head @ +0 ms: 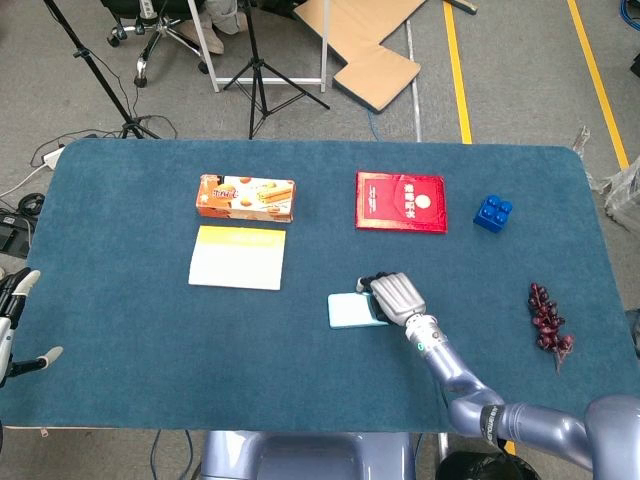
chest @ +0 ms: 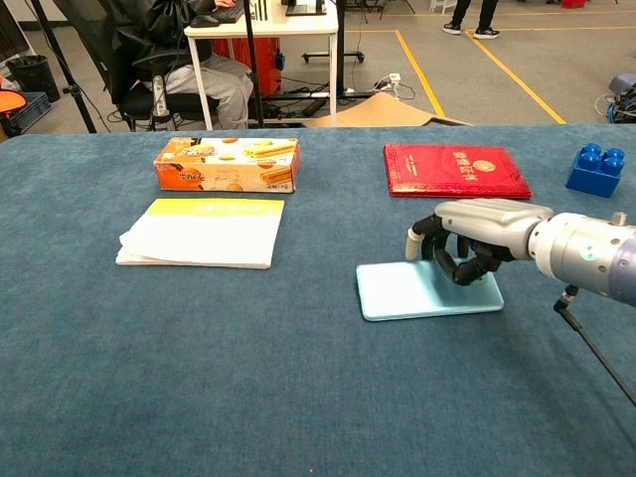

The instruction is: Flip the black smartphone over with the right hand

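The smartphone [chest: 417,293] lies flat on the blue table with its light blue side up, just right of the table's middle; in the head view the smartphone [head: 350,311] sits near the middle, front to back. My right hand [chest: 477,234] is over its far right edge, fingers curled down onto it and still gripping that edge. The head view shows the same right hand [head: 397,297] against the phone's right side. My left hand [head: 15,320] hangs off the table's left edge, fingers apart and holding nothing.
A biscuit box [head: 246,197] and a yellow notebook [head: 238,257] lie at the left of the phone. A red booklet [head: 401,202] and a blue block [head: 493,213] lie behind it. Dark grapes [head: 547,320] sit at the right edge.
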